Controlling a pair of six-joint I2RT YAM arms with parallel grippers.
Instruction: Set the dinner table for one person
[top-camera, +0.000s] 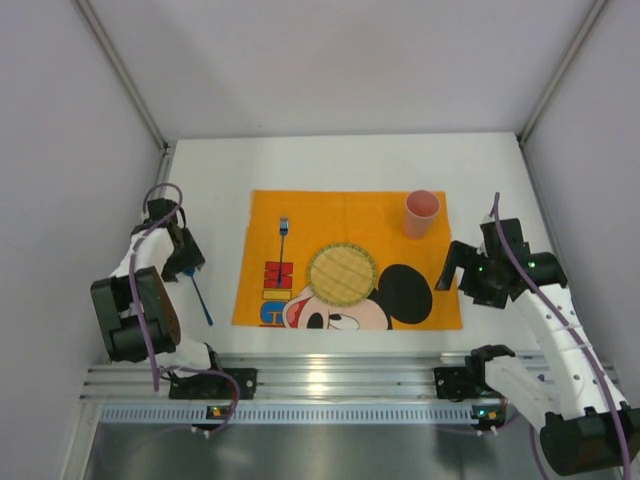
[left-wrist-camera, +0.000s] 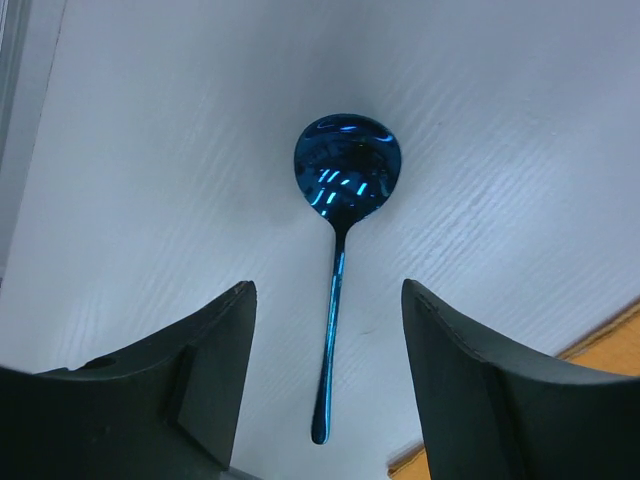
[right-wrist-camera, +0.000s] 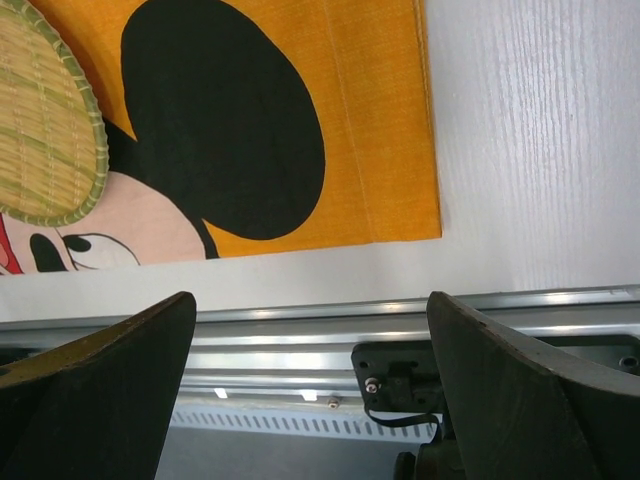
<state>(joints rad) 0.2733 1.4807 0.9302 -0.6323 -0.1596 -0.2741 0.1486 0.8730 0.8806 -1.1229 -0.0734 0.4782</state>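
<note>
The white dinner table (top-camera: 330, 160) carries an orange Mickey Mouse mat (top-camera: 345, 205). On the mat lie a blue fork (top-camera: 283, 238), a round woven plate (top-camera: 342, 272) and a pink cup (top-camera: 421, 213). A blue spoon (top-camera: 203, 300) lies on the bare table left of the mat. My left gripper (top-camera: 185, 262) is open over it. In the left wrist view the spoon (left-wrist-camera: 347, 167) lies between my open fingers (left-wrist-camera: 225, 350), its handle untouched. My right gripper (top-camera: 452, 272) is open and empty at the mat's right edge.
The ribbed aluminium rail (top-camera: 320, 375) runs along the near edge and shows in the right wrist view (right-wrist-camera: 300, 340). That view also shows the mat's corner (right-wrist-camera: 390, 150) and the woven plate (right-wrist-camera: 40, 120). White walls enclose the table on three sides.
</note>
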